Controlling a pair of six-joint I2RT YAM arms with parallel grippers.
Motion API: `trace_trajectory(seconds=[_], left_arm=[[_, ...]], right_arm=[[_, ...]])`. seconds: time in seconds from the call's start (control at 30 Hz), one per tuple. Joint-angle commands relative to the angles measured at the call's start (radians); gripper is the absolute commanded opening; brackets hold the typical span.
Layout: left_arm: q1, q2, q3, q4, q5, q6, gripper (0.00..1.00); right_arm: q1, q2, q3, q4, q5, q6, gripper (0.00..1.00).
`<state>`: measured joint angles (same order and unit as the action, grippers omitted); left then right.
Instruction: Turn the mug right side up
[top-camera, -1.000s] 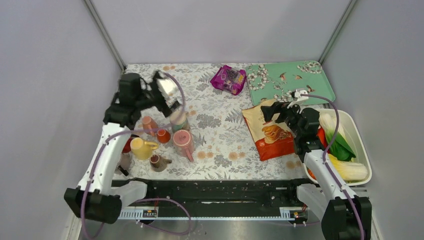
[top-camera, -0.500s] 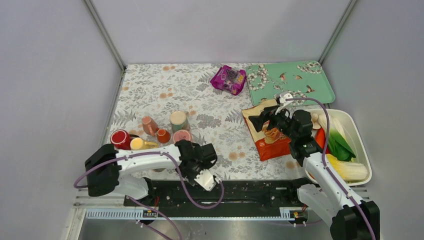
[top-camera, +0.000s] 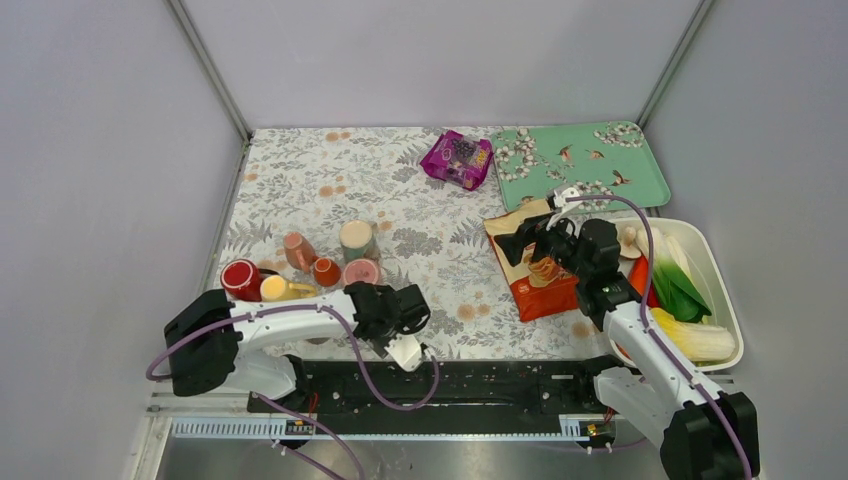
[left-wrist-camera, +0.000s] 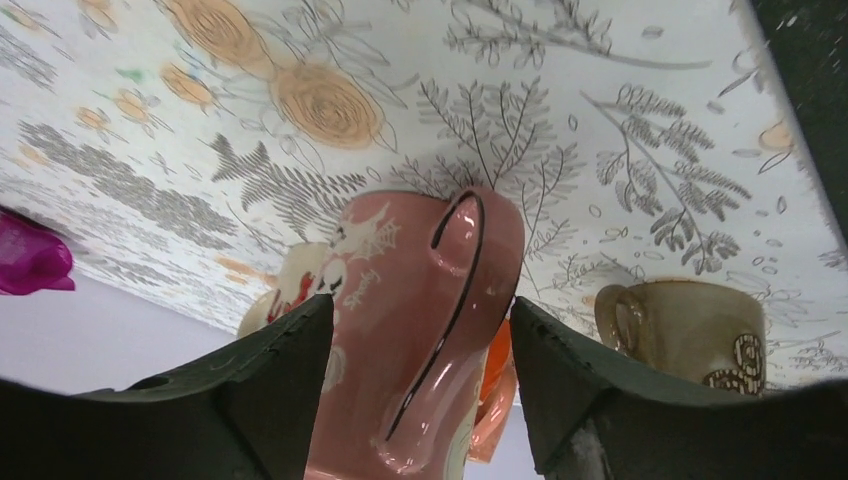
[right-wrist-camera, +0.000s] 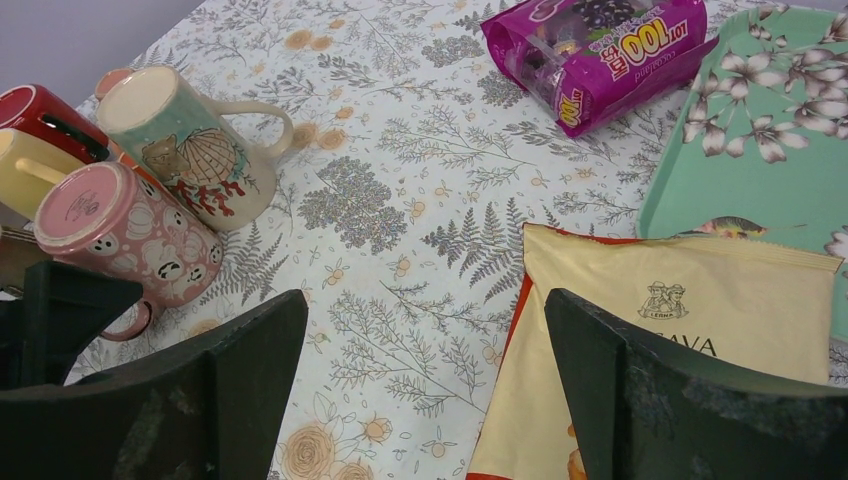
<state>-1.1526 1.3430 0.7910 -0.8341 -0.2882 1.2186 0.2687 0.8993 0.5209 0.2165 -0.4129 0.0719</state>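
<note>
Where a second ago the left arm (top-camera: 290, 318) reached high over the cluster of mugs with its claw wide, it now lies folded low along the near edge of the floral table (top-camera: 430, 200). The left gripper (left-wrist-camera: 417, 305) has narrowed onto the pink ghost-patterned mug (left-wrist-camera: 400, 340), and a finger appears pressed to each flank, with the handle facing the wrist camera. That reads as a grasp just made, with the turn itself not yet done.

The right wrist and overhead views both show the pink mug's flat stamped base on top, so it stands upside down. The overhead view hides the fingers beneath the wrist.

A tan mug (left-wrist-camera: 690, 325) sits just beside the pink mug. Just beyond it stand a teal shell mug (right-wrist-camera: 185, 150), a yellow mug (right-wrist-camera: 25, 165) and a red mug (right-wrist-camera: 40, 115). Well away to the pink mug's right, the right gripper (right-wrist-camera: 425, 300) hangs spread and empty by a snack bag (right-wrist-camera: 680, 340), with a purple packet (right-wrist-camera: 600, 50) farther off.
</note>
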Motion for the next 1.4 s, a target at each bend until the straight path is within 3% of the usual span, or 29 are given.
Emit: trace_trajectory(seconds=[0.0, 0.07, 0.13, 0.23, 0.33, 0.37, 0.43, 0.57, 0.77, 0.97, 1.07, 1.13, 1.37], left_arm=[[0.049, -0.020, -0.034, 0.014, -0.083, 0.081, 0.69], [0.062, -0.023, -0.053, 0.061, -0.106, 0.104, 0.67], [0.067, -0.024, -0.066, 0.106, -0.113, 0.119, 0.58], [0.068, -0.019, -0.071, 0.140, -0.104, 0.121, 0.35], [0.067, -0.016, -0.056, 0.140, -0.101, 0.094, 0.04], [0.067, -0.018, -0.049, 0.141, -0.099, 0.083, 0.00], [0.067, -0.028, -0.034, 0.161, -0.096, 0.054, 0.00], [0.092, -0.052, 0.011, 0.380, -0.110, -0.090, 0.00], [0.238, -0.103, 0.156, 0.461, 0.126, -0.410, 0.00], [0.430, -0.144, 0.150, 0.612, 0.411, -0.710, 0.00], [0.510, -0.151, 0.131, 0.701, 0.528, -0.860, 0.00], [0.557, -0.161, 0.128, 0.747, 0.632, -0.945, 0.00], [0.608, -0.185, 0.172, 0.755, 0.822, -1.110, 0.00]], right_arm=[[0.010, 0.004, -0.010, 0.063, -0.024, 0.005, 0.99], [0.010, 0.005, -0.017, 0.075, -0.027, 0.007, 0.99], [0.009, 0.009, -0.016, 0.077, -0.034, 0.010, 0.99], [0.009, 0.010, -0.016, 0.076, -0.040, 0.014, 0.99], [0.009, 0.000, -0.017, 0.070, -0.040, 0.012, 0.99], [0.009, -0.006, -0.017, 0.068, -0.039, 0.011, 0.99], [0.010, -0.016, -0.013, 0.058, -0.040, 0.015, 0.99], [0.009, -0.035, 0.051, -0.072, -0.030, 0.050, 0.99], [0.009, -0.059, 0.097, -0.205, -0.051, 0.106, 0.99], [0.027, -0.007, 0.020, -0.045, -0.111, 0.301, 0.96], [0.118, 0.079, 0.035, -0.019, -0.079, 0.282, 0.95], [0.174, 0.145, 0.035, 0.080, -0.144, 0.306, 0.97], [0.310, 0.338, 0.112, 0.203, -0.195, 0.299, 0.99]])
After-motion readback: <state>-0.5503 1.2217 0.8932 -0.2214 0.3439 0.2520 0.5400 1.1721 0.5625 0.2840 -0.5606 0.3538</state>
